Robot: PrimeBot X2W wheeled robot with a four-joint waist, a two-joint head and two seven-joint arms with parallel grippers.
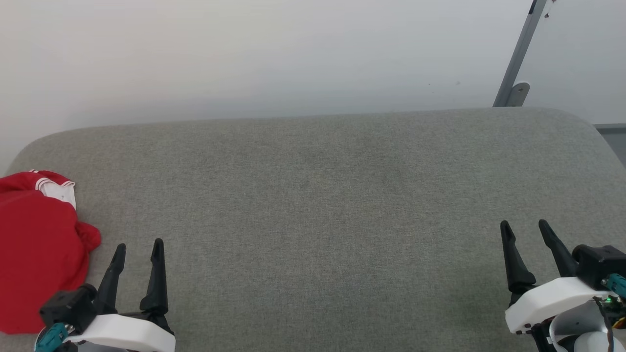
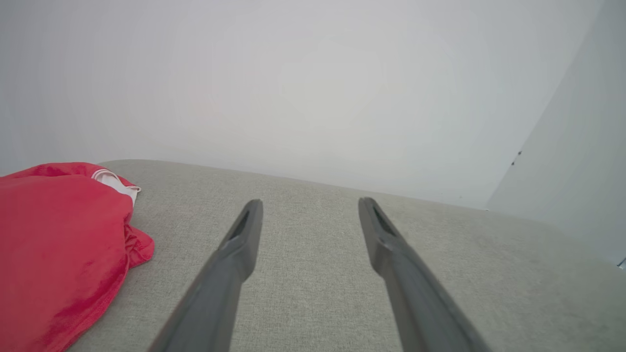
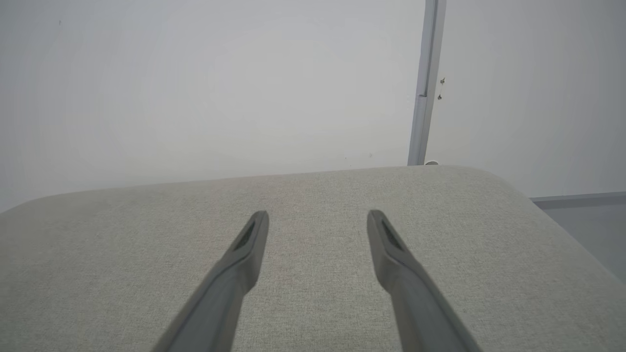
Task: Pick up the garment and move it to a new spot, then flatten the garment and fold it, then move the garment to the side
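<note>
1. Garment point(image 1: 34, 244): red, bunched in a heap at the left end of the grey cushion point(image 1: 313, 195). The head view's left edge cuts it off. A white sleeve with striped trim shows at its far end. I cannot see any lettering or hole.
2. Left hand point(image 1: 139, 244): fingers spread wide, holding nothing, pointing away from me over bare cushion.
3. Right hand point(image 1: 524, 224): fingers spread wide, holding nothing, raised over the cushion's right end.
4. Key relation: the garment lies just beside the left hand, on its outer, left side, not between the fingers. In the left wrist view a red fold bulges toward the left finger, apart from it.
5. Long axis: as far as I can see the heap, it runs near to far, roughly parallel to the left fingers.
6. Nearer arm: the left, clearly. The right is well apart, across the whole cushion.
7. My judgement: pick-up not yet begun. I would swing the left hand leftward onto the near red fold.
</note>
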